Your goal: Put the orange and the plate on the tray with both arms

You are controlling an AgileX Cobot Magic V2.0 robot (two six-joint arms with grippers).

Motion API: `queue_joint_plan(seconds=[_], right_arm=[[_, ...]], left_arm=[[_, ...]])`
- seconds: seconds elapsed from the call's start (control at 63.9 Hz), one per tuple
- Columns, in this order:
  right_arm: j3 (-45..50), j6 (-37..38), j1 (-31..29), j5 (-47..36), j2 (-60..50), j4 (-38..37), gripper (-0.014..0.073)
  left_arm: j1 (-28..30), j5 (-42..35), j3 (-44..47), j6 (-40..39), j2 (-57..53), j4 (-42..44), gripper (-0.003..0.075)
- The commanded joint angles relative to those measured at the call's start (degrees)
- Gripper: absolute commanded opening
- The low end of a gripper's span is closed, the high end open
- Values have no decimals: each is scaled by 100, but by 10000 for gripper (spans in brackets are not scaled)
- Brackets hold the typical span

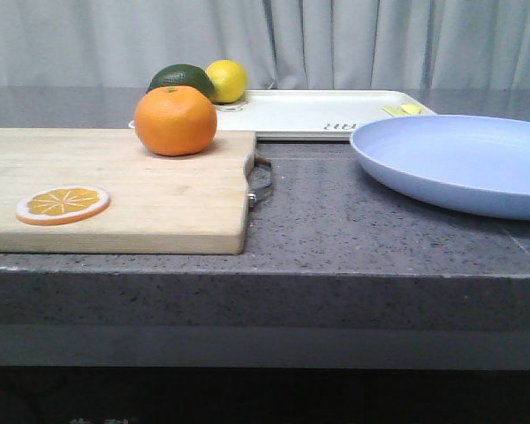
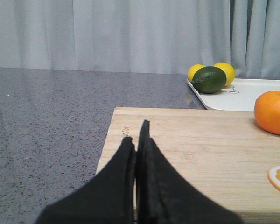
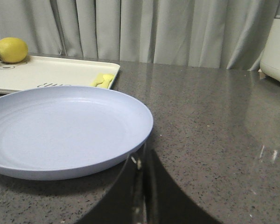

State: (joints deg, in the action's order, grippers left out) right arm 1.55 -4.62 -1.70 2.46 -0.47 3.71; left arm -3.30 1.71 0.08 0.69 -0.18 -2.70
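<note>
The orange (image 1: 175, 120) sits on the far part of a wooden cutting board, also in the left wrist view (image 2: 273, 113). The lavender-blue plate (image 1: 459, 163) lies on the counter at the right, also in the right wrist view (image 3: 60, 130). The white tray (image 1: 318, 113) lies behind both, and shows in both wrist views (image 2: 242, 95) (image 3: 46, 74). My left gripper (image 2: 137, 135) is shut and empty, over the board's near left corner, well away from the orange. My right gripper (image 3: 142, 154) is shut, its tips just beside the plate's near rim. Neither gripper shows in the front view.
The cutting board (image 1: 115, 190) has a metal handle and carries a flat orange slice (image 1: 63, 204). A dark green fruit (image 1: 182, 79) and a lemon (image 1: 227, 80) sit at the tray's far left corner. A small yellow piece (image 1: 405, 109) lies on the tray's right end. A white appliance (image 3: 276, 51) stands far right.
</note>
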Motion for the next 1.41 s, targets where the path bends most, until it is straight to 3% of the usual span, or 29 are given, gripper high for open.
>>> queue_joint_plan(seconds=[0.0,0.829,0.938,1.11,1.392], right_arm=[[-27,-52,-31,-487,-136,-43,-68],[-180,-34,-30,-442,-136,53,-68],[-683,-34,-30,107,-120,239,-68],[-1864,-34,-30,1138,237,220,-68],[-3599,-34,-30,1968,1699,188,-68]], left_arm=[[17,-468,23,-29,-115,-48,-18],[17,-637,-88,-29,-115,-48,-18],[17,-265,-587,-69,-102,-201,-18],[17,960,-1882,-69,112,-219,-18],[17,2329,-3963,3,1554,-197,-18]])
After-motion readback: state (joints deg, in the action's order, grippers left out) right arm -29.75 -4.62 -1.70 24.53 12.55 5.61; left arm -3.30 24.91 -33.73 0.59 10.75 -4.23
